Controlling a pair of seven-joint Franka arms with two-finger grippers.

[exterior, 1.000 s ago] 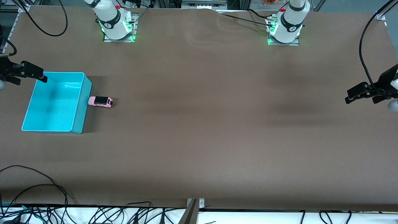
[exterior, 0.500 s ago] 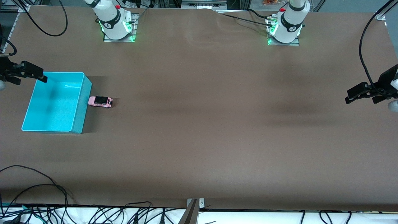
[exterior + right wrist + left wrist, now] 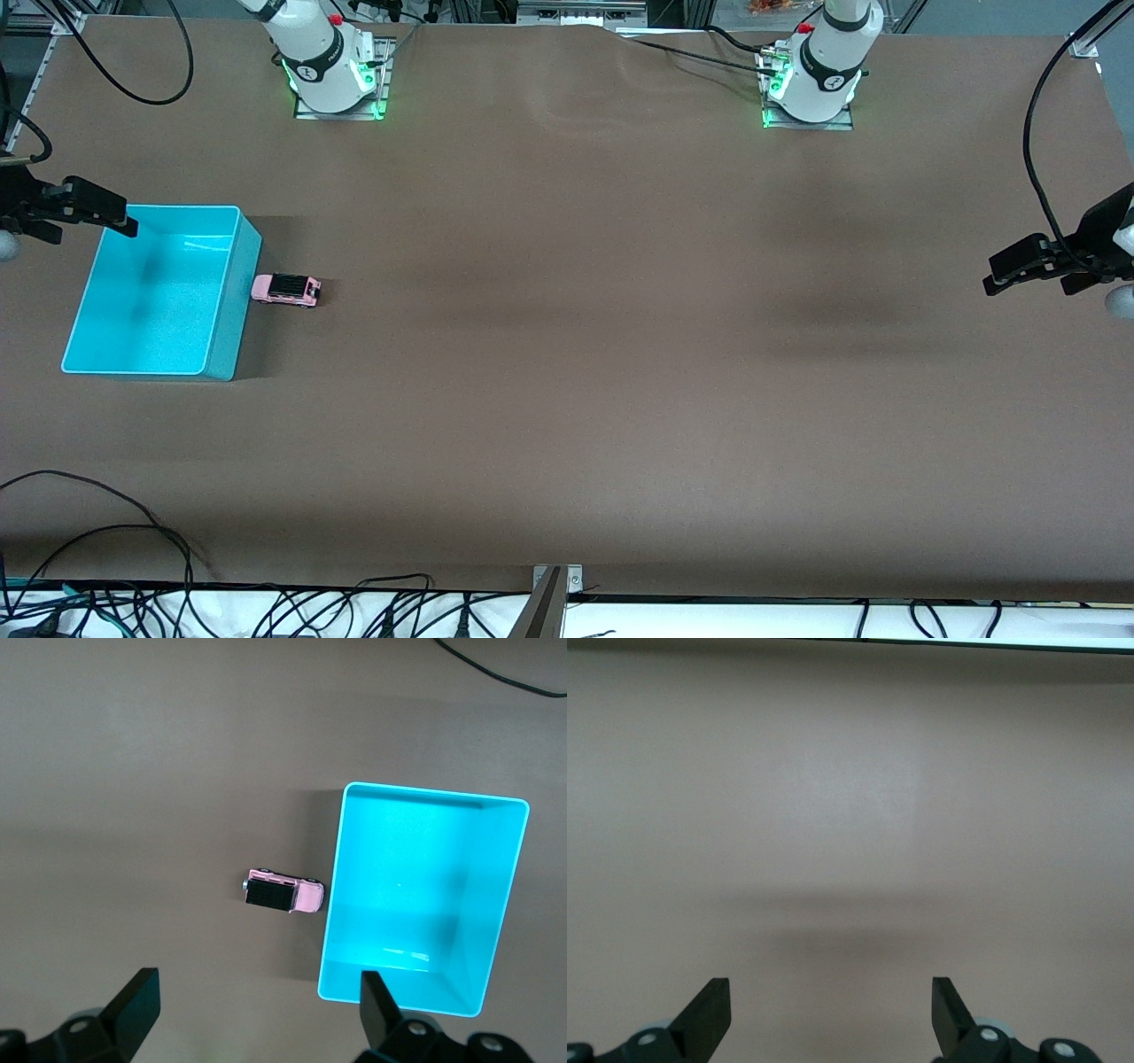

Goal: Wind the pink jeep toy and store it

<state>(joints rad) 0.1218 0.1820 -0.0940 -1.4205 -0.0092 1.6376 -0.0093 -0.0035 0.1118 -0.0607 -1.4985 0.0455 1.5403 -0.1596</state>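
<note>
The pink jeep toy (image 3: 286,289) stands on the bench (image 3: 567,354) at the left of the front frame, just beside the wall of the turquoise bin (image 3: 226,306).

The right tool (image 3: 84,213) hangs over the bin's upper left corner, jaws wide, empty. The left tool (image 3: 1019,270) waits at the right edge, jaws wide, empty.

Risks:
- A finger may strike the bin wall during descent.
- The toy may roll from a poor grip.

Both arms cut off at the front view's side edges; pink jeep toy (image 3: 286,290) wheels too small to resolve.
</note>
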